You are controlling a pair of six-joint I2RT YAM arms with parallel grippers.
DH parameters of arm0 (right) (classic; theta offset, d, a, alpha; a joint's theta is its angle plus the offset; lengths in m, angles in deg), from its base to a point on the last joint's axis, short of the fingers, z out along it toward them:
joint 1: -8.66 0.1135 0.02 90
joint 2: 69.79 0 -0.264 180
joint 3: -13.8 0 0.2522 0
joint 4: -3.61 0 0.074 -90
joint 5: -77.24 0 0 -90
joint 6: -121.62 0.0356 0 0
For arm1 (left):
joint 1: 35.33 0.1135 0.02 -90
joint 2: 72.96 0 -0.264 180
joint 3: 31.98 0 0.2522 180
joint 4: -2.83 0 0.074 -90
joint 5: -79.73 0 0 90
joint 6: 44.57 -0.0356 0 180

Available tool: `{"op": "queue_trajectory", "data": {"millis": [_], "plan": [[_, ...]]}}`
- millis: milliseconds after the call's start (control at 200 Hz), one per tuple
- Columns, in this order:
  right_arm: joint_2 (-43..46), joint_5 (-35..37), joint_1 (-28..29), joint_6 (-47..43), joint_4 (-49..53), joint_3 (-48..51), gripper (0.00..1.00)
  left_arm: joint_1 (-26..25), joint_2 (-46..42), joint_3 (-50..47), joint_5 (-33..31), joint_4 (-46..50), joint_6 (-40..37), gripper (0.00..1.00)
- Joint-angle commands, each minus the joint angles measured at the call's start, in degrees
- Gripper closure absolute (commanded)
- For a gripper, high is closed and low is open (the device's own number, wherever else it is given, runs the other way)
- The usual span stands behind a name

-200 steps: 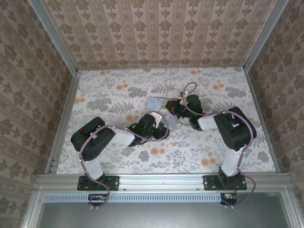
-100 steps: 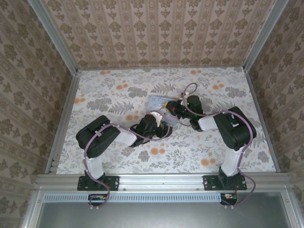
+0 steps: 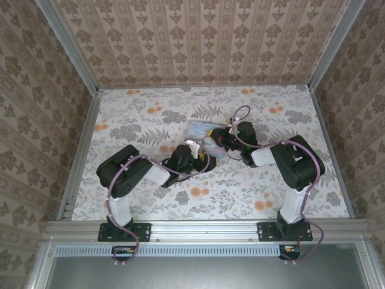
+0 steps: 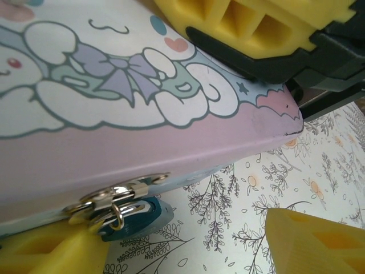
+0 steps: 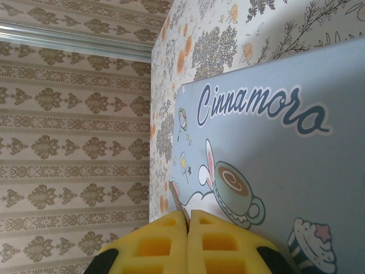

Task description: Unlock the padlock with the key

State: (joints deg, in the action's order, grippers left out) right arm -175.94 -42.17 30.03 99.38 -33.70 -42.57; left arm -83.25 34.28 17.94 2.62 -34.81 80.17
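Floral-patterned worktop [image 3: 150,120], walled on three sides by beige damask wallpaper, carries a pale-blue Cinnamoroll tin [image 5: 274,171] near its middle, and both arms reach in to it. The padlock [image 4: 137,220], a tiny teal-bodied lock, hangs from the tin's silver hasp [image 4: 114,200] on the side facing the worktop's near edge and rests low against the surface. The left gripper [image 3: 203,159] is spread wide and grips nothing. One yellow finger [image 4: 40,251] sits right by the padlock, contact unclear, and the other is well apart. The right gripper [image 5: 187,218], over the tin's lid, is pinched tight on a thin dark sliver that looks to be the key [image 5: 178,201]. Lock and key are probably light, rigid metal, smooth and apt to swivel on the hasp. The padlock is best steadied across its flat body, clear of the keyhole, and the key held by its bow, leaving the blade free.
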Motion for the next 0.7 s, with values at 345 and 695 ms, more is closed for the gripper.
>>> {"op": "queue_trajectory", "data": {"millis": [345,695], "plan": [[-1.9,-0.7,0.0,0.7,-0.9,0.9,1.0,-0.6,6.0,-1.3,2.9,-13.9,9.1,0.34],[-2.2,-0.7,0.0,0.6,-1.2,1.2,1.0,-0.8,8.4,-2.9,-0.2,-19.0,11.8,0.45]]}}
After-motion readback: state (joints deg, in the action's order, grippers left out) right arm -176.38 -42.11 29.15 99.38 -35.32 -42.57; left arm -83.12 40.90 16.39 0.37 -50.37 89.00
